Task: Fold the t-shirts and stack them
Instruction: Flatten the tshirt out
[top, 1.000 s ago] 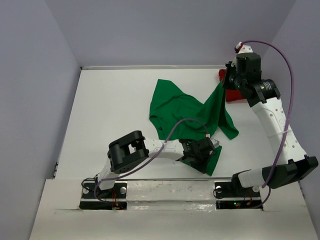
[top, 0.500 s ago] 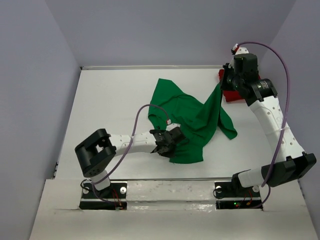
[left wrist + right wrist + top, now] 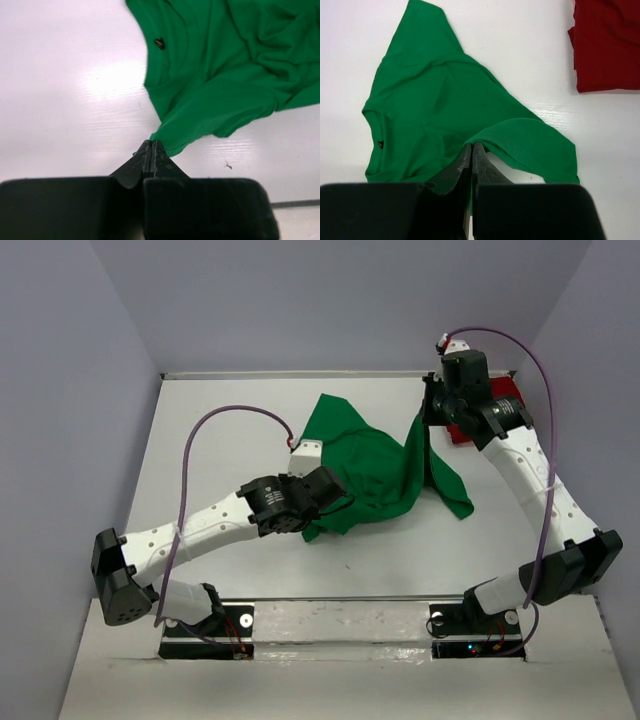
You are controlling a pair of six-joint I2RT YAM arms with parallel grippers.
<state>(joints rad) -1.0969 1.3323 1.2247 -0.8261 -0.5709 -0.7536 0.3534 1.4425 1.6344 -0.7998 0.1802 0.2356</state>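
Worktop: white, walled. Green t-shirt at centre, unfolded, bunched, stretched between two grips. Dark red t-shirt in far-right corner, apart from green, under right arm. Left fingers pinched shut on near hem corner; right fingers shut on raised edge. Risk: thin pinch slips under tension and cloth collapses crumpled; right arm may snag red shirt.

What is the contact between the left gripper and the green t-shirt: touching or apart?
Touching. The left wrist view shows the fingers of the left gripper shut on a taut edge of the green t-shirt.
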